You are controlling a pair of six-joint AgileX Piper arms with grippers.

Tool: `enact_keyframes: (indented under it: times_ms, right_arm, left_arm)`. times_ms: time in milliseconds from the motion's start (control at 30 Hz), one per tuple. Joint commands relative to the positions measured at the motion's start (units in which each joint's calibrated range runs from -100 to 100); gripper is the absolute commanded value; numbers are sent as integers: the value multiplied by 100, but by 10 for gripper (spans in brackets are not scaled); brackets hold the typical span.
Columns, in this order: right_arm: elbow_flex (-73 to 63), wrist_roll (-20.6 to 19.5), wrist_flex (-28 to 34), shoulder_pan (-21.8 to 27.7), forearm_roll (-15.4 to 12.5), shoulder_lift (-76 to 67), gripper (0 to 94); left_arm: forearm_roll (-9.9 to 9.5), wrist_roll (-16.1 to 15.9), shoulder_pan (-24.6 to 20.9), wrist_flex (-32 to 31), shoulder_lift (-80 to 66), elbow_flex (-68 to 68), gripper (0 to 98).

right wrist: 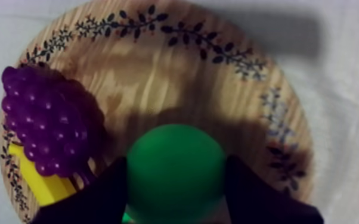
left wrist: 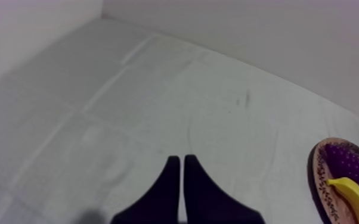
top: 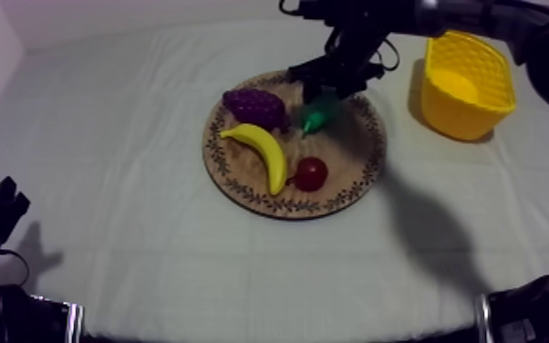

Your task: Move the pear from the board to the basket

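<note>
The step in hand is the lift of the pear. The right pincer [top: 322, 91] hangs over the far part of the wooden board [top: 242, 193], and in its wrist view its 2 black fingers [right wrist: 92, 199] lie against opposite flanks of the pear [right wrist: 176, 170]. I judge it clenched on the pear. Whether the fruit has left the wood yet I cannot tell. The pear sits between the fingers on the far half of the board, just beside the bunch of grapes [top: 255, 107]. The banana [top: 262, 150] and the small red fruit [top: 311, 173] lie on the nearer half. The yellow basket [top: 468, 108] stands on the table [top: 150, 274] off the board at the robot's right, well apart from the pear. This move, as I read it, calls for a straight lift, so the fingers do not drag the grapes. After that comes a carry to the right, high enough to clear the basket's wall, and a release over its opening. The pear looks round and smooth, so a light hold could let it slip. The left pincer [left wrist: 179, 162] is clenched on nothing, its 2 fingers together as a narrow wedge over bare cloth, with the board well off to its side.
</note>
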Motion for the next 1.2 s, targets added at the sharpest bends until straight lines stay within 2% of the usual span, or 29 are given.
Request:
enact_keyframes:
  times_ms: [0,167,367,600,900,1167]
  right_arm:
    - [52,58,84,58,25,-318,329]
    - [297,404,489,399,-50,-1373,339]
    - [1084,1075,810,1136,-239,-2796,356]
    - [1595,1674,1018,1897,-326,-3394,363]
    - [1955,1836,382,2424,-251,-3021,373]
    - [1561,1856,194,2667,-278,-2030,377]
  left_arm:
    - [1,2,-1,0,-4,0,1]
    - [1,2,-1,0,-4,0,1]
    - [1,2,-1,0,-4,0,1]
    - [1,2,-1,0,-4,0,1]
    - [1,2,-1,0,-4,0,1]
    - [1,2,-1,0,-4,0,1]
